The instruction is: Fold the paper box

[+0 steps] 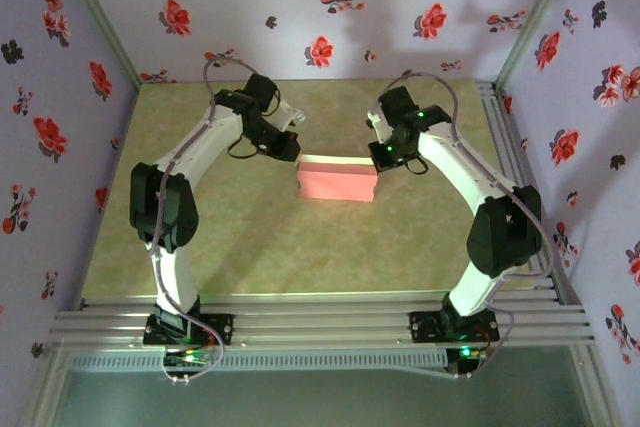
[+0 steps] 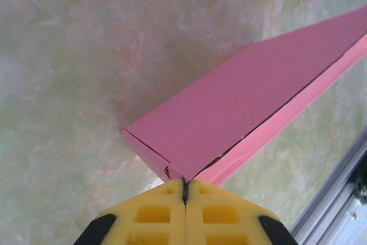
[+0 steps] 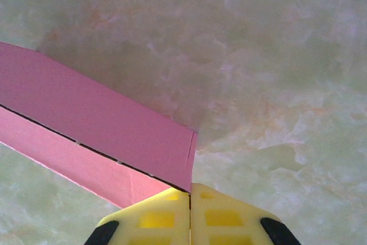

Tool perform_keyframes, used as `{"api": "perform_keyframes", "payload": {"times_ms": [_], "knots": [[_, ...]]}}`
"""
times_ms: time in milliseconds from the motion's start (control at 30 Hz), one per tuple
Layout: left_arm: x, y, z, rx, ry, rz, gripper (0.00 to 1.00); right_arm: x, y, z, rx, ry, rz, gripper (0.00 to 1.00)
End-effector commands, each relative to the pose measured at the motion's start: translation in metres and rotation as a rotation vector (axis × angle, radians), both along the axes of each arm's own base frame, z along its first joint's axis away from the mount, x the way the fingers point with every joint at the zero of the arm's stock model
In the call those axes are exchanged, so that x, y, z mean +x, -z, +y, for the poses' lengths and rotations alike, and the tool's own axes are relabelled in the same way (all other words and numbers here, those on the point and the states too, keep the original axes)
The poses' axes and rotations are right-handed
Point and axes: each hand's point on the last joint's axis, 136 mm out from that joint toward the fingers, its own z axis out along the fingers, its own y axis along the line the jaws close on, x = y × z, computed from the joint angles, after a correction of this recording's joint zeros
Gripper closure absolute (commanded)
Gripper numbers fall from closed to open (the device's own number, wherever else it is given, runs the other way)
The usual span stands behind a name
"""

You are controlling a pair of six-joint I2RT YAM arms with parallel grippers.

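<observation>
Pressed shut at the bottom centre of the left wrist view, the yellow-padded left gripper [image 2: 184, 183] was seen with its tips against one corner of the paper box [image 2: 241, 107], a folded salmon-pink cardboard shape running to the upper right. The right gripper [image 3: 190, 190], likewise shut, was met by another corner at bottom centre. Whether cardboard was pinched could not be told. From above, the box [image 1: 337, 179] was found mid-frame on the marbled green table [image 1: 250, 237], between both grippers.

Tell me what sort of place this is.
Probably a lab robot-training enclosure: flower-print walls box in a marbled green tabletop, with aluminium frame rails along its near edge.
</observation>
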Motion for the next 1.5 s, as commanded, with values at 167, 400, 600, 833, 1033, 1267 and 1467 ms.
{"api": "perform_keyframes", "payload": {"times_ms": [167, 400, 600, 833, 1033, 1267, 1467], "knots": [[0.001, 0.004, -0.012, 0.001, -0.226, -0.022, 1.0, 0.002, -0.012, 0.01, 0.074, 0.151, -0.052, 0.93], [0.007, 0.004, -0.008, -0.018, -0.342, -0.046, 1.0, 0.003, -0.015, 0.008, 0.133, 0.267, -0.071, 0.92], [0.006, 0.002, -0.007, -0.021, -0.366, -0.064, 1.0, 0.006, -0.02, 0.009, 0.171, 0.318, -0.08, 0.91], [0.0, 0.004, -0.004, -0.022, -0.389, -0.09, 1.0, 0.005, -0.022, 0.014, 0.195, 0.315, -0.08, 0.86], [-0.007, 0.003, -0.001, -0.017, -0.37, -0.139, 1.0, -0.001, -0.014, 0.01, 0.184, 0.31, -0.083, 0.81], [-0.015, 0.008, 0.0, 0.02, -0.335, -0.158, 1.0, -0.006, -0.014, 0.001, 0.148, 0.313, -0.094, 0.83], [-0.016, 0.01, -0.001, 0.024, -0.339, -0.157, 1.0, -0.007, -0.016, -0.004, 0.152, 0.333, -0.128, 0.79]]}}
